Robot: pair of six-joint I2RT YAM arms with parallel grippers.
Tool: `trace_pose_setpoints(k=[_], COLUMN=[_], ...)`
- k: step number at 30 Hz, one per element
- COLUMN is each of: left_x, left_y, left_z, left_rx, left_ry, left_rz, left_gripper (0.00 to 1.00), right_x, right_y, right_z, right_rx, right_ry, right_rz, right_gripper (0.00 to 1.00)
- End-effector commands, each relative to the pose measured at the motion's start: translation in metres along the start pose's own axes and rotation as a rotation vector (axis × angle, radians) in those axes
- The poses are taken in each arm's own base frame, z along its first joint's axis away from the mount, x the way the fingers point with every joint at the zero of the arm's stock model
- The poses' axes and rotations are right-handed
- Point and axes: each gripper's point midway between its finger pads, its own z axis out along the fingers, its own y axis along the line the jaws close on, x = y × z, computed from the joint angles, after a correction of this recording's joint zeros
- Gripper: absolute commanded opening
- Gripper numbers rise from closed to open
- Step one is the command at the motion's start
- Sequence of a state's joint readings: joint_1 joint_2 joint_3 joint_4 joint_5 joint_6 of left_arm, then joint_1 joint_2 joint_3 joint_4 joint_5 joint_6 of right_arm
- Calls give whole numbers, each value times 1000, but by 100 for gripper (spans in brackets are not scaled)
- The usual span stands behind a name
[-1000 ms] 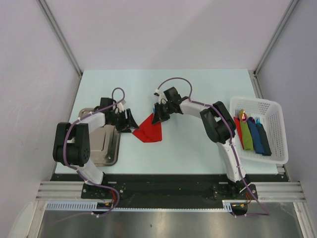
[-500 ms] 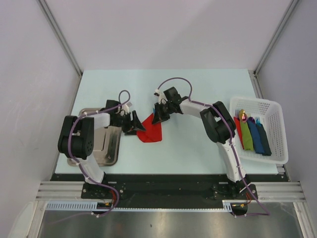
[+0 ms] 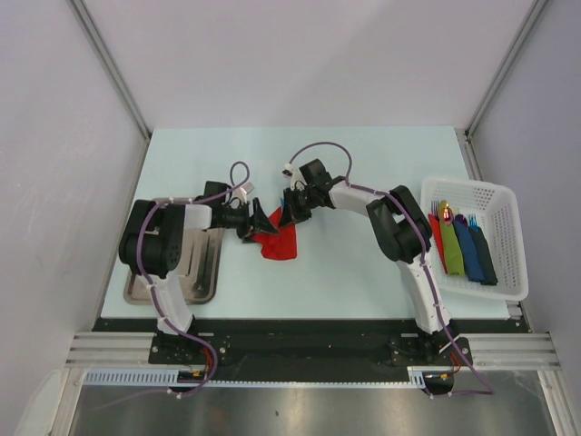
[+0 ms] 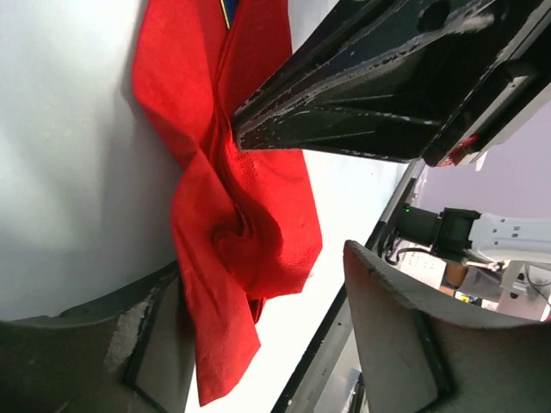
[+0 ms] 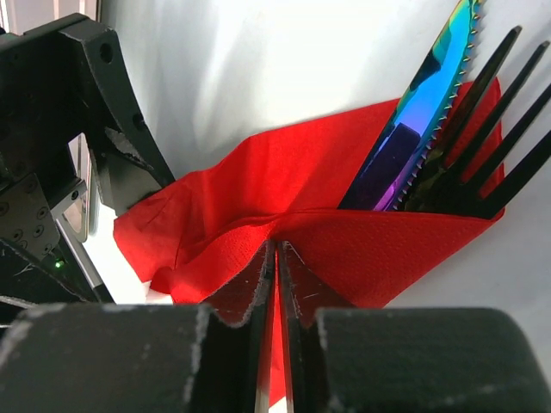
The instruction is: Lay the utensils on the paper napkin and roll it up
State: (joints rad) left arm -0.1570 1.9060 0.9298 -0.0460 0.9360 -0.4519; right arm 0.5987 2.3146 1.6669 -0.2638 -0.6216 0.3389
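My right gripper [image 5: 275,258] is pressed together on a fold of the paper napkin [image 5: 258,185], with the utensils [image 5: 448,129] tucked under the flap just beyond its fingertips. My left gripper [image 4: 258,318] stands spread, the napkin's twisted loose corner between its fingers. To roll well, I judge the left should close on that corner and turn it over the cutlery against the right's firm pinch, snug but without tearing. The grippers sit nearly tip to tip, so collision is the main hazard; the metal tray [image 3: 195,272] behind my left gripper and the white basket [image 3: 497,195] well right of my right obstruct nothing.
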Motion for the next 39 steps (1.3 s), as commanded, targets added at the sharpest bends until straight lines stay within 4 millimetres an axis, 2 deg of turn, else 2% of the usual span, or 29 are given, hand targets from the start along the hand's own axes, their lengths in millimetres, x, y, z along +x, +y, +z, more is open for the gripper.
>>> trace_pose_setpoints(k=[1,6,10,11,13,14,16,19,25,33,39], left_x=[9,18,23,22,15,12,4,2,7,5,8], left_y=[45,53,52,49,42,37,20,-1,-35,-52,-38], left_z=[-4,-30,-35,-36,-37,-37,-36,-30,-8,22,33], left_rx=[-178,-251,-255,-242,-221,-205,-150,-89,-33,6,-26], left_ry=[-13,-36,-18,-19,-38,-51,-64,-48,3,28,47], left_rz=[-9,-50,-44,-39,-22,-14,5,27,98,70,24], left_gripper=[68,62,53,46,39,28,12,3,3,3,8], right_x=[36,36,35,34,35,36,36,34,31,29,28], right_y=[-54,-54,-54,-54,-55,-55,-55,-55,-54,-54,-53], right_z=[18,19,20,20,21,21,22,23,24,24,23], right_rx=[181,176,173,173,174,173,172,168,166,164,165], right_ry=[83,85,85,85,87,90,92,90,84,78,75], right_rz=[44,44,41,39,41,41,42,38,41,30,30], right_gripper=[10,10,10,9,9,9,9,9,9,8,8])
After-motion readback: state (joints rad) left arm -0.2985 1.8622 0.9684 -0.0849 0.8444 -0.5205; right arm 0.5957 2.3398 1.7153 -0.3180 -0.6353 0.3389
